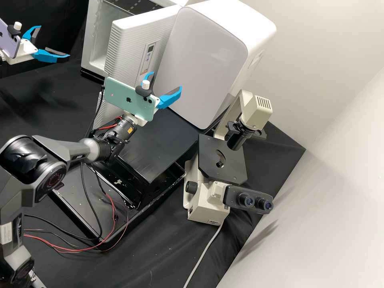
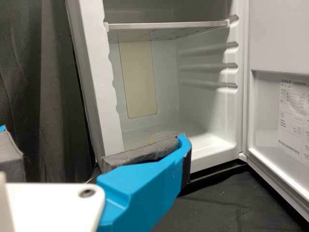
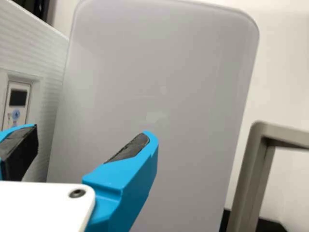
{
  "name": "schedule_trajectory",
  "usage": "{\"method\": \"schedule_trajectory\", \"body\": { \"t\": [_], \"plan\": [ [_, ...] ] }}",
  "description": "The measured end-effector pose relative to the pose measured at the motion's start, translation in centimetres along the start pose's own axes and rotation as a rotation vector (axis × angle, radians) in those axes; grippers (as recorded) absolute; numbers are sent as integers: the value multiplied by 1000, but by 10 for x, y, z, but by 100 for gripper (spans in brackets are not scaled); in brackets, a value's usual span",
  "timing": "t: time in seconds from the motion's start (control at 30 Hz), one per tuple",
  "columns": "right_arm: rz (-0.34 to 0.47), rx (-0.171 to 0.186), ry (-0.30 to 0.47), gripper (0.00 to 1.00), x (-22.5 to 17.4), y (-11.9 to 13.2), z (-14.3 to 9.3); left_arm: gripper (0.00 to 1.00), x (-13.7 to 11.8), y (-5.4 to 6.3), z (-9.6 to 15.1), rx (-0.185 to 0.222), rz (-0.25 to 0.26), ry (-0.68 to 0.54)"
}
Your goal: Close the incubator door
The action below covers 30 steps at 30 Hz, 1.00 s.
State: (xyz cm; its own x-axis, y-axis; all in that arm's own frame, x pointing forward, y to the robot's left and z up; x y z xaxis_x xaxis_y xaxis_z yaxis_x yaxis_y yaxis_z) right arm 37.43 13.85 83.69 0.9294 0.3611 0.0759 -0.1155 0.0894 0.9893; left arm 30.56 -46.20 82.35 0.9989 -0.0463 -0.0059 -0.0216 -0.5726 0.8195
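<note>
The incubator (image 1: 95, 36) stands at the back with its ribbed white door (image 1: 128, 38) swung wide open. My left gripper (image 1: 53, 42) is open and empty, to the left of the incubator's opening. My right gripper (image 1: 165, 81) is also open and empty, close to the door's outer side and in front of a rounded white appliance. In the left wrist view, my left gripper (image 2: 94, 137) is before the incubator's interior (image 2: 193, 111), and the door's inner face (image 2: 280, 36) stands beside it. In the right wrist view, my right gripper (image 3: 91, 130) has the door's ribbed face (image 3: 43, 53) beyond it.
The rounded white appliance (image 1: 204, 56) stands beside the door. A microscope (image 1: 222, 160) is on its near side. A black platform (image 1: 156, 140) and loose cables (image 1: 112, 212) lie below and around the right arm.
</note>
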Motion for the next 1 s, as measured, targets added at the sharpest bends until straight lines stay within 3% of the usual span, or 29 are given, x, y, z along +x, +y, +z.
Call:
{"method": "schedule_trajectory", "body": {
  "t": [0.33, 0.47, 1.0],
  "plan": [
    [11, -46, 14, 0, 33, 5, -5, 100, 0, 0, 0, 0, 0, 0],
    [18, -48, 34, 0, 45, 6, -12, 100, 0, 0, 0, 0, 0, 0],
    [18, -160, 223, 0, 82, 11, -52, 100, 0, 0, 0, 0, 0, 0]
  ]
}}
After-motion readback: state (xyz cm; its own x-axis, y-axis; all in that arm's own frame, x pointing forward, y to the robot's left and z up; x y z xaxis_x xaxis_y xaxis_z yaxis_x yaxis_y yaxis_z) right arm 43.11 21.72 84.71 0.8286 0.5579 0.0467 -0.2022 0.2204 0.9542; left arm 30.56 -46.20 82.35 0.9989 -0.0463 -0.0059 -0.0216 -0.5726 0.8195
